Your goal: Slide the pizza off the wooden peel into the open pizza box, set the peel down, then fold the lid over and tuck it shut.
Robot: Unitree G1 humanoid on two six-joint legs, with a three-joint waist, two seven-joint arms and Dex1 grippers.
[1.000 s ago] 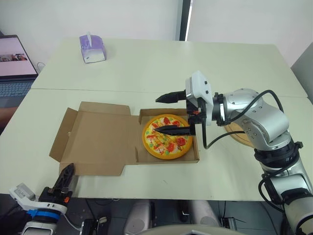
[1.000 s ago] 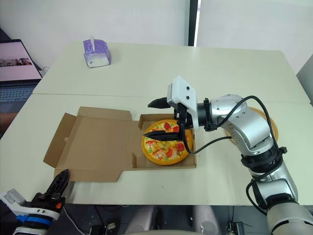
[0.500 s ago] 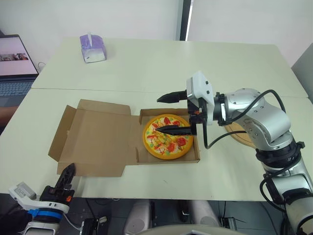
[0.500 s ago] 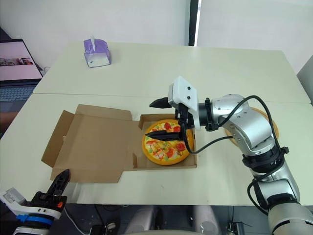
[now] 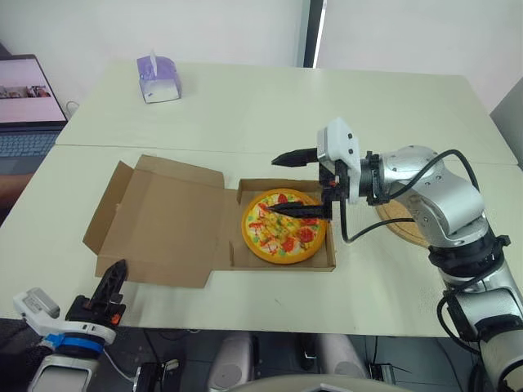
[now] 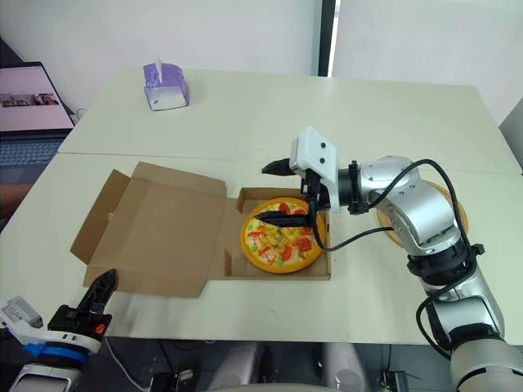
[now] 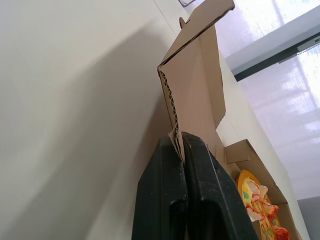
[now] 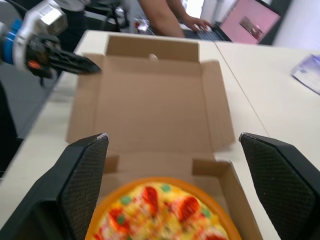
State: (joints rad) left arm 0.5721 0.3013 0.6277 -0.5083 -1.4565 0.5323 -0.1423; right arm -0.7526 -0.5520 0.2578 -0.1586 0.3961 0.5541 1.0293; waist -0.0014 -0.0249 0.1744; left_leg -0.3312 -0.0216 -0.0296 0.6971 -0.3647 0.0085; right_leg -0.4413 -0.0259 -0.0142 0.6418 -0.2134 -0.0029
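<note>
The toy pizza [image 5: 283, 227] lies in the tray of the cardboard pizza box [image 5: 331, 260]. Its lid [image 5: 159, 220] is spread open to the left, and its outer edge looks slightly raised in the left wrist view. My right gripper [image 5: 288, 184] hovers open over the pizza, one finger above the tray's back wall and one over the toppings. The round wooden peel [image 5: 399, 220] rests on the table, partly hidden under my right forearm. At the front left, my left gripper [image 5: 113, 284] is shut, with its tips at the lid's front corner [image 7: 175, 135]. They pinch it.
A purple tissue box [image 5: 157, 77] stands at the back left. A laptop [image 5: 29, 106] sits beyond the table's left edge. In the right wrist view a person [image 8: 165, 15] is beside the laptop. A seam [image 5: 188, 149] crosses the table behind the box.
The head camera has shifted a little. My left gripper has edged forward to the lid's front corner. The right gripper has stayed open over the pizza.
</note>
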